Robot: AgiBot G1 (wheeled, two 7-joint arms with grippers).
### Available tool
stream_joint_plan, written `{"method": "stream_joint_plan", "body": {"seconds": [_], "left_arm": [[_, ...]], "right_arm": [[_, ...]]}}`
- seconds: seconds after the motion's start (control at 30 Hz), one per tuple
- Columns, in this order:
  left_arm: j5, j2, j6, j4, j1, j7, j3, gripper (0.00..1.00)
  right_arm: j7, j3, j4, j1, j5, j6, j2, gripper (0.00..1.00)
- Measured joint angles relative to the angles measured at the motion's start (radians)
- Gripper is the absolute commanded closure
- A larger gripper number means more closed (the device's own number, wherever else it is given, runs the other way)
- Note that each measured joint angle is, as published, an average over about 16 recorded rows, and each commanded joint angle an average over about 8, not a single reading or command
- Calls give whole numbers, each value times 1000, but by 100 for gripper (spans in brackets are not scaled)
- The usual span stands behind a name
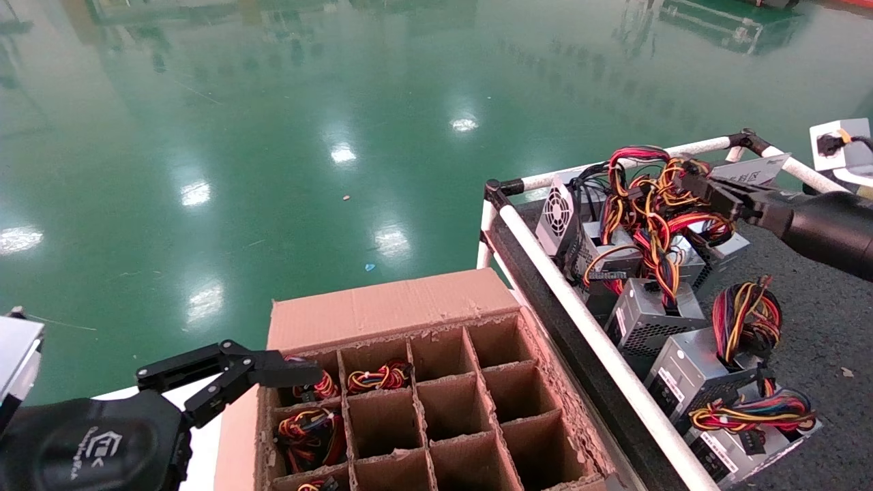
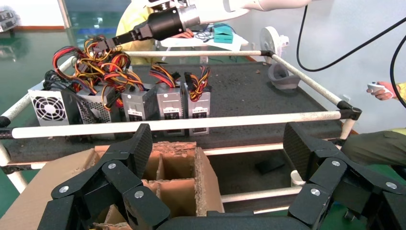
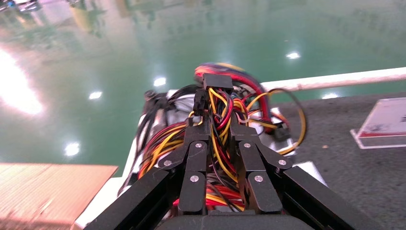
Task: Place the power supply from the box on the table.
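the fingers (image 3: 198, 165) of your right gripper (image 1: 689, 179) are clenched on the coloured wire bundle (image 3: 222, 112) of a power supply (image 1: 600, 256); that grey metal block sits among others at the far corner of the table (image 1: 832, 320), and whether it rests on the dark surface or hangs just above it cannot be told; the gripper reaches in from the right, above the cluster; more units (image 1: 689, 372) stand in a row along the white rail (image 1: 600, 341); your left gripper (image 1: 269, 382) hovers over the box (image 1: 436, 402) at its left edge, fingers spread wide and grasping nothing; a few cells on the box's left side hold wire bundles (image 1: 378, 376); the box stands just beside the table.
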Motion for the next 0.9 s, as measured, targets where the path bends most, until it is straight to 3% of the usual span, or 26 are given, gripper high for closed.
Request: {"method": "stream_joint_plan", "body": {"seconds": [0.1,0.13,0.57,0.9], "left_arm": [[0,0,0,0,0,0,0,0],[0,0,0,0,0,0,0,0],[0,0,0,0,0,0,0,0],[0,0,0,1,0,0,0,0]], "right_arm": [[-1,-2,2,-4,-3,-17,3,2],[-1,-2,2,-5,-3,-21,4,0],[6,-3,6,2,-5,-32,6,0],[67,-10,12,53,-15,-76,13,0]]}}
